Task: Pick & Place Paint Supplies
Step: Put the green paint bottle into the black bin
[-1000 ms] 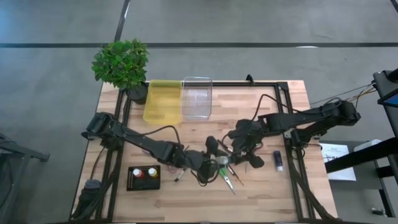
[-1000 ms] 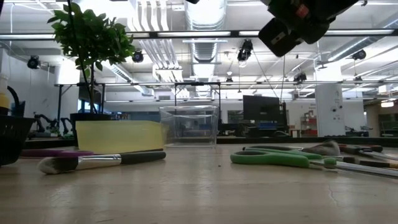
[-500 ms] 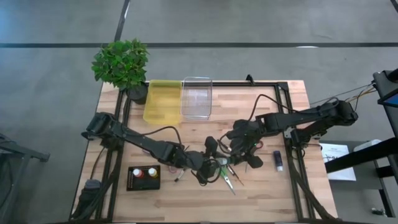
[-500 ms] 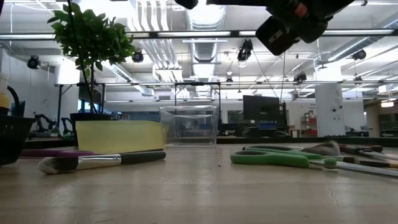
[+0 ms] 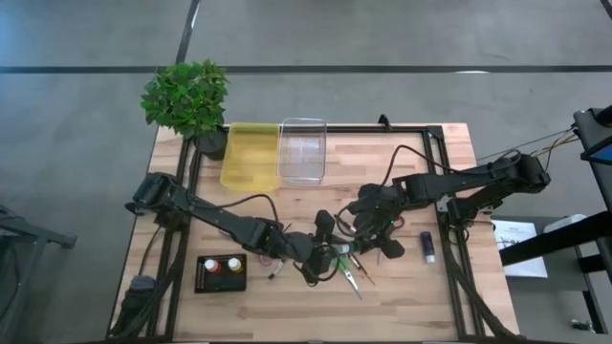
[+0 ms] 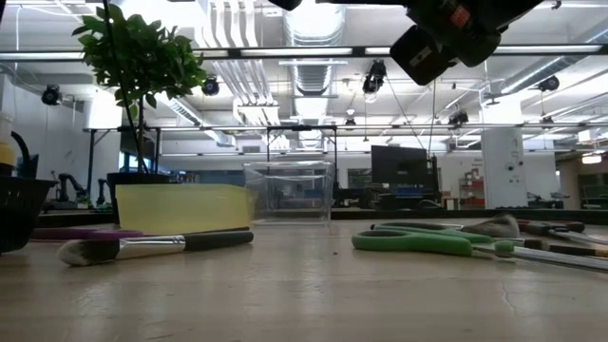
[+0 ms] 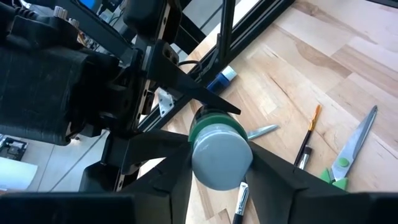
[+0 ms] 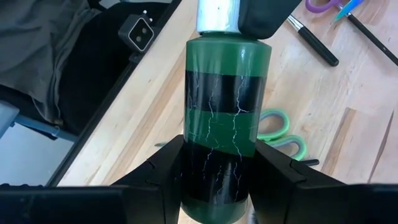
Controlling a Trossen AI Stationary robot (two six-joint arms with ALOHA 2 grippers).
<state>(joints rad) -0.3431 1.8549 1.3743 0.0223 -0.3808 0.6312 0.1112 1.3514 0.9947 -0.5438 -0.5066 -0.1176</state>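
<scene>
A green paint bottle (image 8: 227,118) with a black label and a grey cap hangs in the air between my two grippers over the table's middle (image 5: 342,246). My left gripper (image 7: 221,160) is shut on it from the left, my right gripper (image 8: 225,163) from the right. On the table below lie thin dark-handled brushes (image 7: 309,134), a wide-headed brush (image 6: 152,247) and a blue-purple tube (image 5: 426,247). Yellow and orange bottles stand in a black holder (image 5: 221,271). My left gripper pinches the bottle's grey cap (image 7: 219,163) between its two fingers, one on each side; the cap's flat end faces the wrist camera. The bottle is clear of the table. My right gripper pinches the bottle's body near its base, on the black label band (image 8: 214,177), between its two fingers (image 8: 171,163). The bottle runs forward along the fingers, lifted clear of the table, with its cap (image 8: 216,15) at the far end.
Green-handled scissors (image 5: 349,272) lie on the table under the grippers. A yellow bin (image 5: 251,155) and a clear bin (image 5: 302,150) stand side by side at the far edge, a potted plant (image 5: 186,96) at the far left corner. The near part of the table has room.
Both grippers, joined at the bottle, have kept still. My left gripper has closed on the cap; the right hold is as before.
</scene>
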